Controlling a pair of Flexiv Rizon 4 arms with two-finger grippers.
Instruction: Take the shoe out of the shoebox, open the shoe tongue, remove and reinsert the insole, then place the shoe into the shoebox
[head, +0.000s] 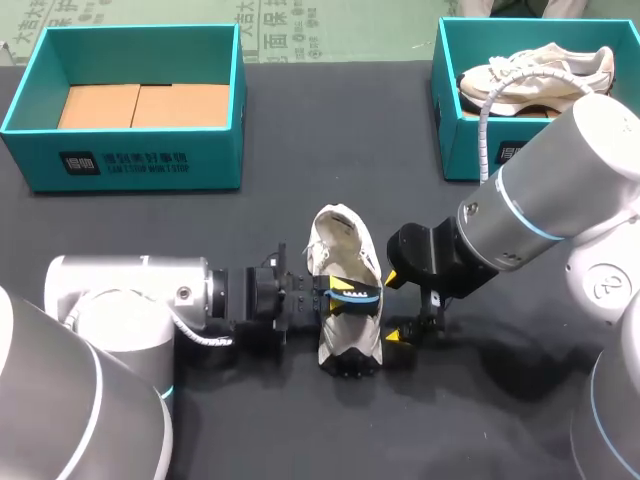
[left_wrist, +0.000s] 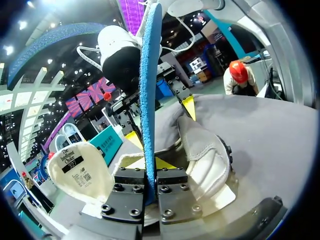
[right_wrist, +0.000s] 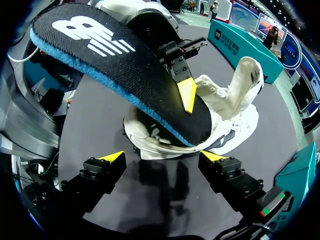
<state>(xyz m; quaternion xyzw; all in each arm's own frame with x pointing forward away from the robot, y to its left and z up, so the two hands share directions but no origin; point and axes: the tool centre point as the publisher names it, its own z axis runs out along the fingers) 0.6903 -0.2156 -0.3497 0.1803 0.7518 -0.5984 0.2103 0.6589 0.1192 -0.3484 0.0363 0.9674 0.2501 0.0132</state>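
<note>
The left end effector (left_wrist: 151, 167) is clamped on the insole (right_wrist: 125, 70), one finger pressed on each face. In its own wrist view the insole stands edge-on as a blue strip between its yellow tips. From the head view its fingers are in plain sight over the shoe. The insole slants up from the shoe (head: 345, 240). Its lower end meets the shoe's opening, but how far it sits inside cannot be made out.

The right end effector (right_wrist: 164, 157) is spread wide and grips nothing. Its two tips are just beside the shoe, low over the desk (head: 150, 220). The shoe lies near the middle of the desk between the two arms, and its tongue (right_wrist: 247, 80) is pulled up and back.

Well apart, at the far side, is a teal shoebox (head: 130, 160) showing only a cardboard floor. A second shoebox (head: 455, 140), partly cut off by the frame, holds another shoe (head: 535, 72).
</note>
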